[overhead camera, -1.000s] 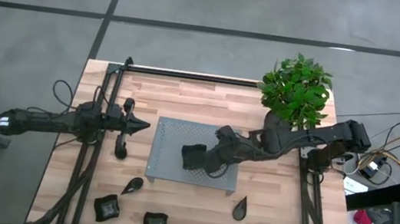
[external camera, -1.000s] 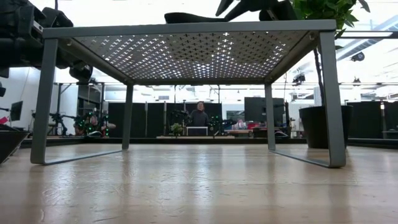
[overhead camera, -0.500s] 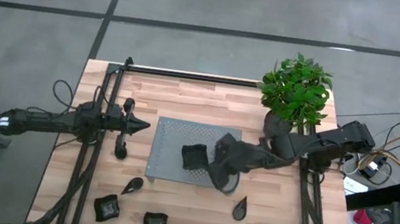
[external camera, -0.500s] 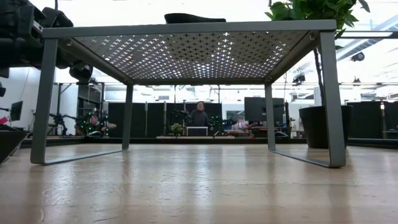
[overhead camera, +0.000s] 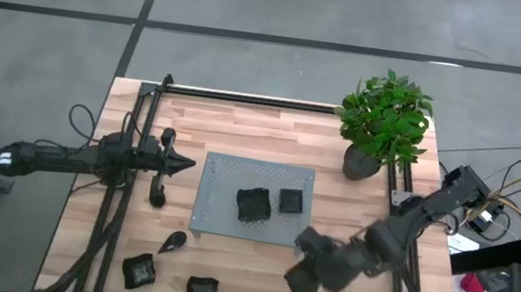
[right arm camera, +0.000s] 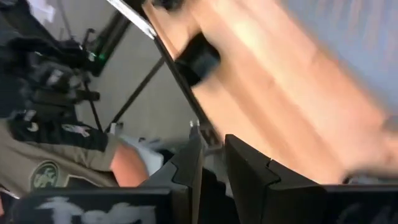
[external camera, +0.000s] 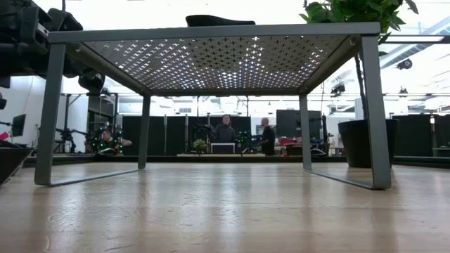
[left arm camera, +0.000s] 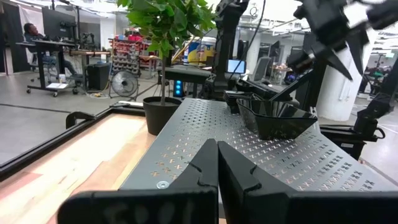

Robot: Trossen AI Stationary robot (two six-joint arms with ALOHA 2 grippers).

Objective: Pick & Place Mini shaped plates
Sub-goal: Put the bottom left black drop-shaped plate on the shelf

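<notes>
Since a second ago, right gripper (overhead camera: 308, 285) is pulled off the tray (overhead camera: 221, 217), two plates (overhead camera: 254, 204) left there; fingers nearly shut, empty. Left gripper (overhead camera: 185, 164) clenched.

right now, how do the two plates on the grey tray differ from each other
The left plate looks bigger than the right plate. The left plate has an uneven, wavy outline, while the right plate is a neater square. The left plate sits near the middle of the grey tray, the right plate closer to the tray's right edge. Both are dark and glossy, lie flat on the tray, and neither is held.
</notes>
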